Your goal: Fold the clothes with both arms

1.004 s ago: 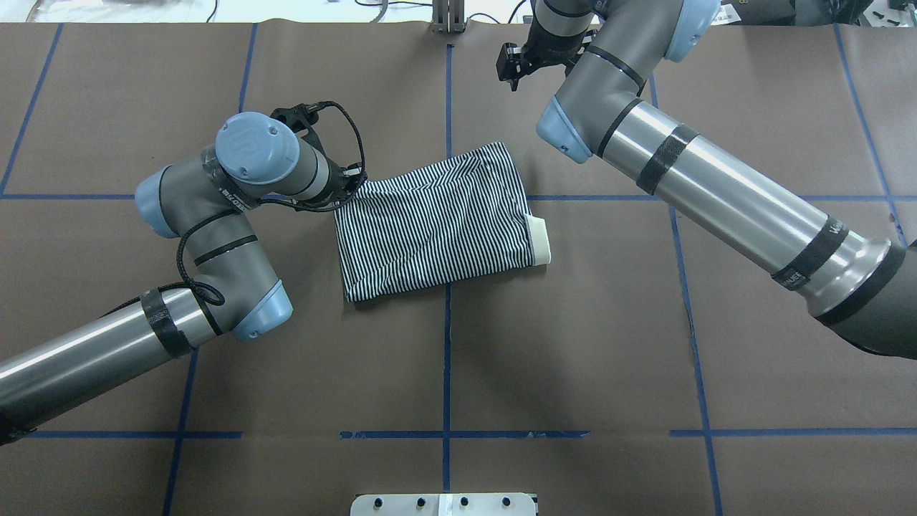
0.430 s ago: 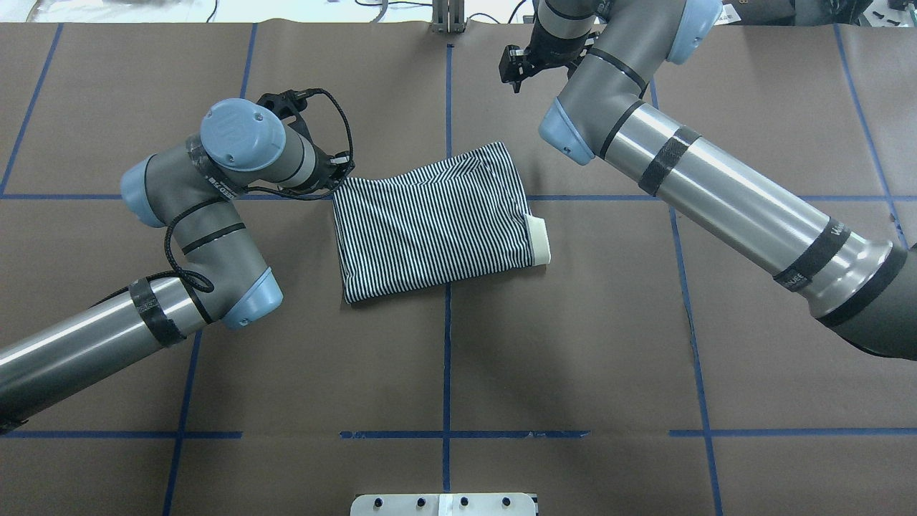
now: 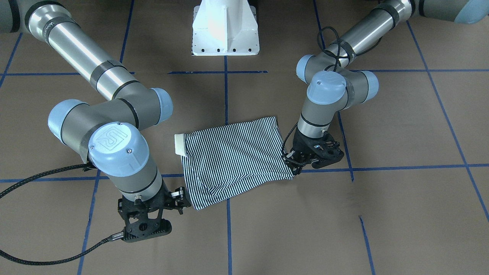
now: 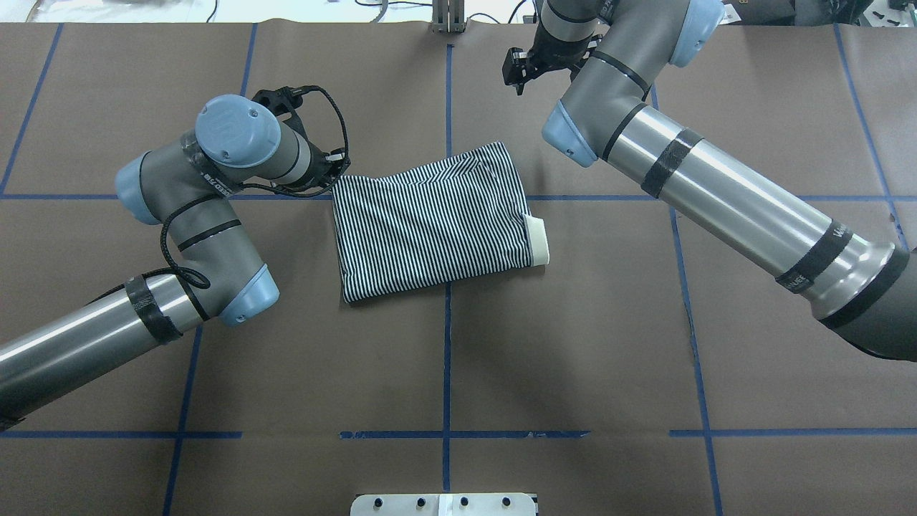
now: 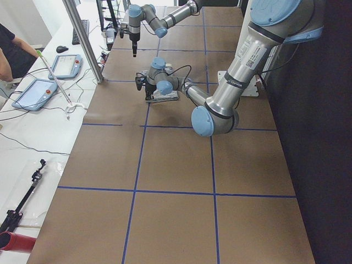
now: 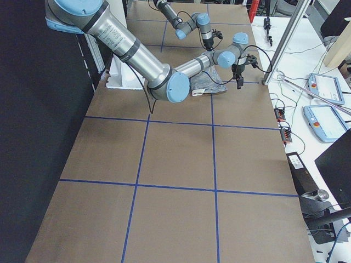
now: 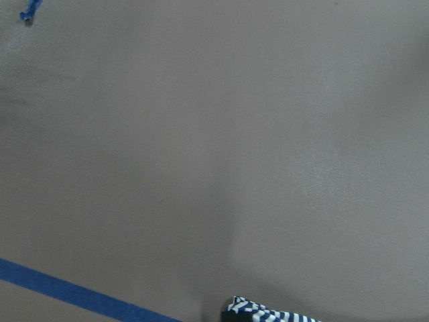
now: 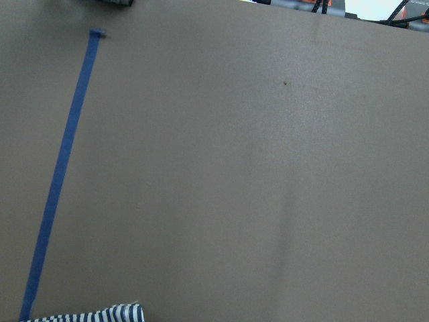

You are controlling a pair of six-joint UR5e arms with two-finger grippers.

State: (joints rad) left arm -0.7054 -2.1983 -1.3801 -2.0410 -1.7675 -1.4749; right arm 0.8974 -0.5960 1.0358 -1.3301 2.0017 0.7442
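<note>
The clothes [image 4: 437, 222] are one navy-and-white striped shirt, lying folded into a rough rectangle at mid-table, cream collar [image 4: 539, 242] poking out on its right side. My left gripper [image 4: 337, 170] sits low at the shirt's far-left corner and looks shut on that corner; in the front view this gripper [image 3: 293, 166] meets the cloth [image 3: 233, 160] at its right tip. A striped scrap [image 7: 268, 313] shows at the left wrist view's bottom edge. My right gripper [image 4: 516, 72] hangs apart from the shirt, past its far-right corner, apparently open and holding nothing [image 3: 181, 200].
Brown paper with blue tape lines [image 4: 447, 358] covers the table. The white pedestal base [image 3: 225, 30] stands at the robot's side. A metal post [image 4: 448, 18] rises at the far edge. Tablets [image 5: 66, 66] and a person's arm [image 5: 11, 55] are beyond that edge.
My left arm has shifted slightly to the left. The right gripper has barely moved. The shirt has barely changed.
</note>
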